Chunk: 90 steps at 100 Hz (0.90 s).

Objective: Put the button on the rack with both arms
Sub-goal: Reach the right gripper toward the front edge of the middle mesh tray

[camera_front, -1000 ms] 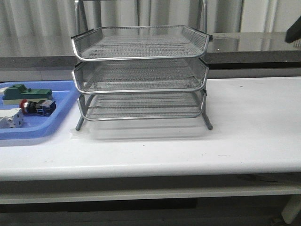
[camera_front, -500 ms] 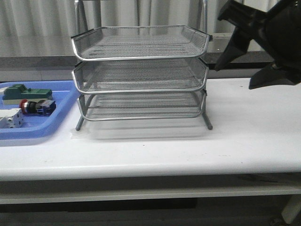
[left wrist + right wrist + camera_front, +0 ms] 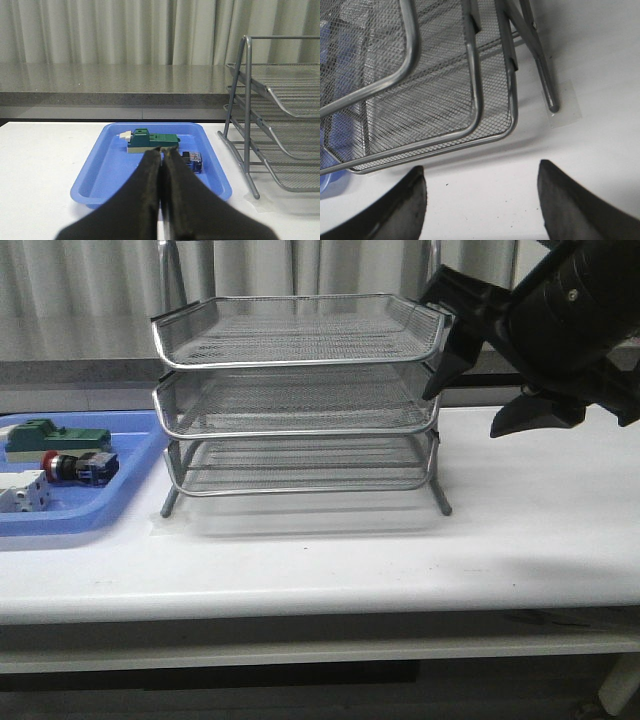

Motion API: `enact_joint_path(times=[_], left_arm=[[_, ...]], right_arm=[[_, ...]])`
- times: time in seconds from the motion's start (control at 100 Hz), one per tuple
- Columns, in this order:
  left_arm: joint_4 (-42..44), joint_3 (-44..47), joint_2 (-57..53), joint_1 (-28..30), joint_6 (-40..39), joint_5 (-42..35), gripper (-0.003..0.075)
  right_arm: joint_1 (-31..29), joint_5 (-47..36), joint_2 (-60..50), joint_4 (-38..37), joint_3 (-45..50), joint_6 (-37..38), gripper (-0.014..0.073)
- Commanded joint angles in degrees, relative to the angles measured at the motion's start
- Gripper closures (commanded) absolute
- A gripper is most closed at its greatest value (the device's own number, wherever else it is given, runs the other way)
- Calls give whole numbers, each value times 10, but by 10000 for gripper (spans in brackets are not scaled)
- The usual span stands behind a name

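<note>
The left hand (image 3: 161, 200) was well above the bench (image 3: 330, 560), with its two black fingers (image 3: 142, 195) pressed together and nothing between them. Well beyond and below its fingertips lay the blue tray (image 3: 107, 172). In that tray, well beyond the tips, sat the green-and-cream block (image 3: 150, 141). The button (image 3: 192, 162) lay in the tray too, well beyond and below the tips, on the side nearer the rack (image 3: 272, 125). From the front, the button (image 3: 78, 467) showed its red cap, lying on its side in the tray (image 3: 90, 510), with a white block (image 3: 22, 492) next to it.

The right hand (image 3: 470, 405) hung in the air above the bench, its fingers (image 3: 400, 207) wide apart and holding nothing. It was right beside the rack (image 3: 300, 400), near the rack's corner at the height of the middle shelf. Below its open fingers were the rack's lowest wire shelf (image 3: 435, 125) and a thin metal leg (image 3: 542, 75) standing on the bench. The button was far from this hand, on the other side of the rack.
</note>
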Motion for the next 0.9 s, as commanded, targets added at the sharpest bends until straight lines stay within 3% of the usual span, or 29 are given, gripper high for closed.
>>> enact_joint_path(times=[0.0, 0.33, 0.46, 0.55, 0.77, 0.89], left_arm=[[0, 27, -20, 0, -6, -49, 741], [0, 27, -20, 0, -6, -49, 741], [0, 27, -20, 0, -6, -49, 741], [0, 27, -20, 0, -6, -49, 741], [0, 27, -20, 0, -6, -49, 741], [0, 27, -20, 0, -6, -49, 741]], right_arm=[[0, -32, -19, 4, -20, -5, 106], [-1, -32, -19, 14, -20, -5, 106], [-1, -37, -19, 58, -20, -24, 106], [-1, -43, -19, 146, -20, -108, 106], [-7, -36, -19, 427, -20, -403, 106], [-23, 2, -19, 520, -19, -486, 106]])
